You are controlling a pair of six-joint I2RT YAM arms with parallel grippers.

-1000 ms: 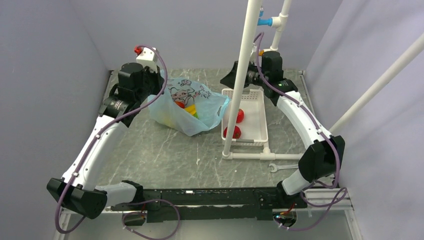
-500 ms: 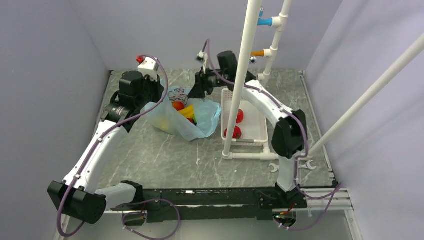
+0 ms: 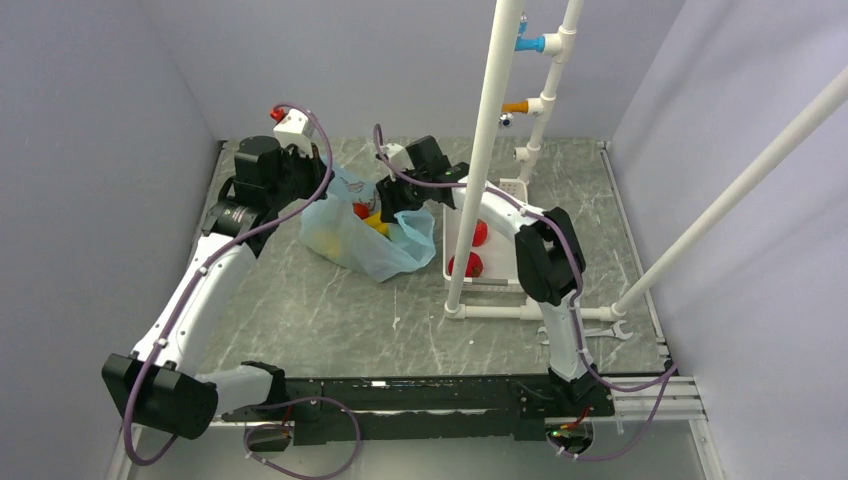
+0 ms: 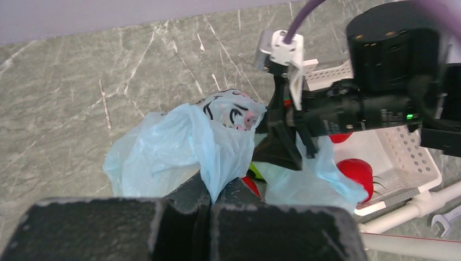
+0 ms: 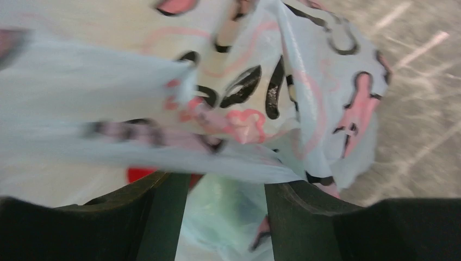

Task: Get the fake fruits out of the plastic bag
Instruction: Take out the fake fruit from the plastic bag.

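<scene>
The left pincer (image 4: 209, 197) is clamping a fold of the plastic bag (image 4: 163, 157) near the worktop's far edge. The right pincer (image 5: 225, 198), fingers spread and empty, is hovering at the bag's mouth. The film is looking thin and slippery. The fake fruits (image 3: 375, 222) inside are probably light and glossy, best gripped across their middles.

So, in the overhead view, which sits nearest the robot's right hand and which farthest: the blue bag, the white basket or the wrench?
1. The blue bag: right at the right hand, which reaches into its mouth.
2. The white basket: next over, on the right.
3. The wrench: farthest, toward the near right.
</scene>
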